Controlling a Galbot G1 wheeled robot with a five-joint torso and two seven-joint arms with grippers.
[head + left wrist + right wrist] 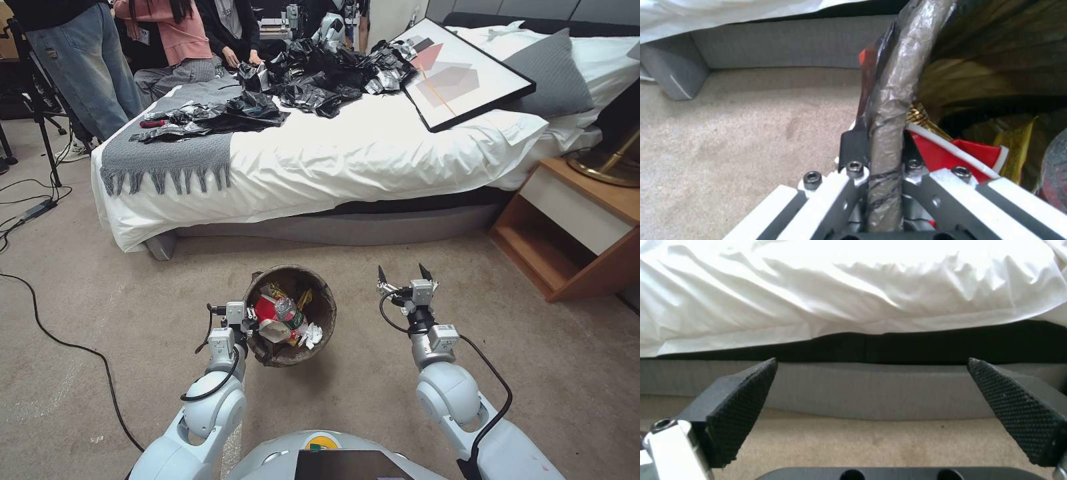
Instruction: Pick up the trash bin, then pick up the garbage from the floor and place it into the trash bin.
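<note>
Beige carpet runs up to a low bed dressed in white sheets, with a fringed grey throw, a heap of glossy black plastic bags and a framed print on top; a wooden nightstand stands to the robot's right.

Before the robot, the trash bin sits by the left arm, its dark liner folded over the rim; the left gripper is clamped on that rim, and the left wrist view shows the bag-wrapped edge pinched between the two fingers, one outside and one inside the wall. Gripping the rim this way seems meant to carry the bin with its mouth facing up, so that litter can drop in from above; whether the bin is lifted off the carpet or resting on it, I cannot tell.

Inside lies the garbage: a red-and-white wrapper, a yellow snack wrapper, a clear bottle with a green label and a white tissue; no loose litter is visible on the carpet nearby, so the collecting looks largely done.

Off to the bin's right, well apart from it, the right gripper hovers over bare carpet, pointing toward the bed base; its textured pads are spread wide with nothing between them, probably kept free for picking.
</note>
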